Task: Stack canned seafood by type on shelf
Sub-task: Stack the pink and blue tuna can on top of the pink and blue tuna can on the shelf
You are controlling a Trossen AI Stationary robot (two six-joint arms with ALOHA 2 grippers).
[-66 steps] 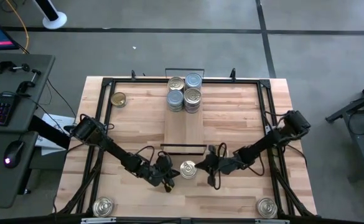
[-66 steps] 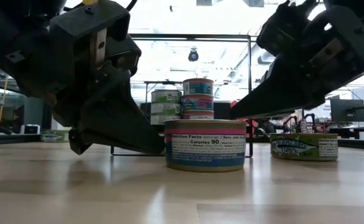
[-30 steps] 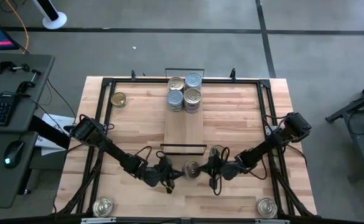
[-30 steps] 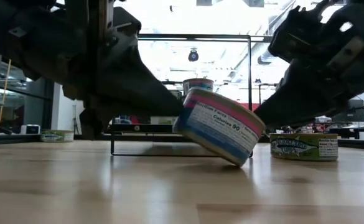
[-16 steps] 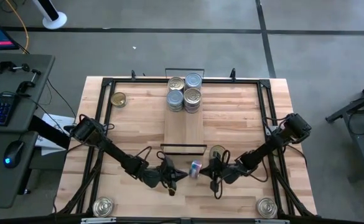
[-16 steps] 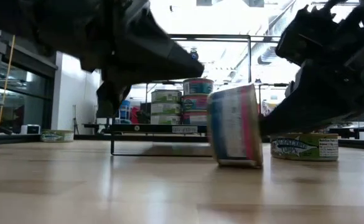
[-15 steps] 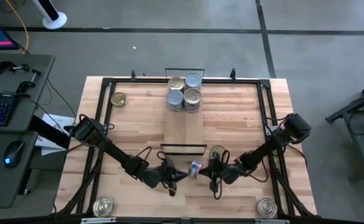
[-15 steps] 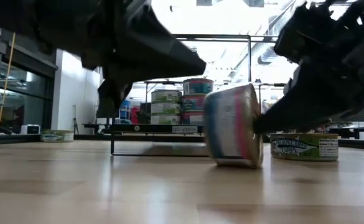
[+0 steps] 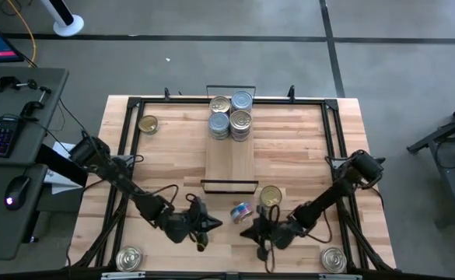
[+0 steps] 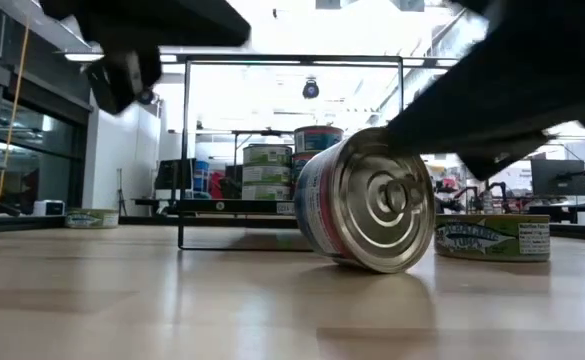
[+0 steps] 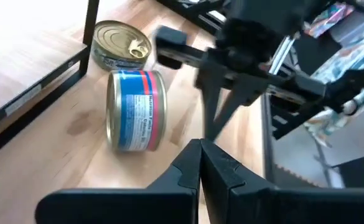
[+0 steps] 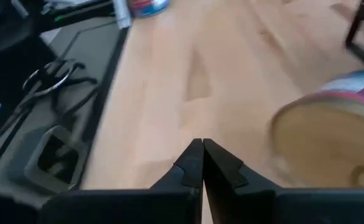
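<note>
Nearest the front table edge, two loose tins sit at the corners, one on the left (image 9: 129, 258) and one on the right (image 9: 333, 259). Just beyond, the left gripper (image 9: 204, 225) and right gripper (image 9: 252, 230) hover with fingers pressed together, holding nothing. Between them a blue-and-red-labelled tin (image 9: 241, 211) lies on its side, beside a gold-topped tin (image 9: 271, 196). Farther back, the shelf (image 9: 230, 159) carries stacked tins (image 9: 231, 117) at its far end.

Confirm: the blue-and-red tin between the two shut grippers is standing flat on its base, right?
No. The blue-and-red tin lies tipped on its side, one end facing the low view's camera. It does sit between the shut left gripper and right gripper.
</note>
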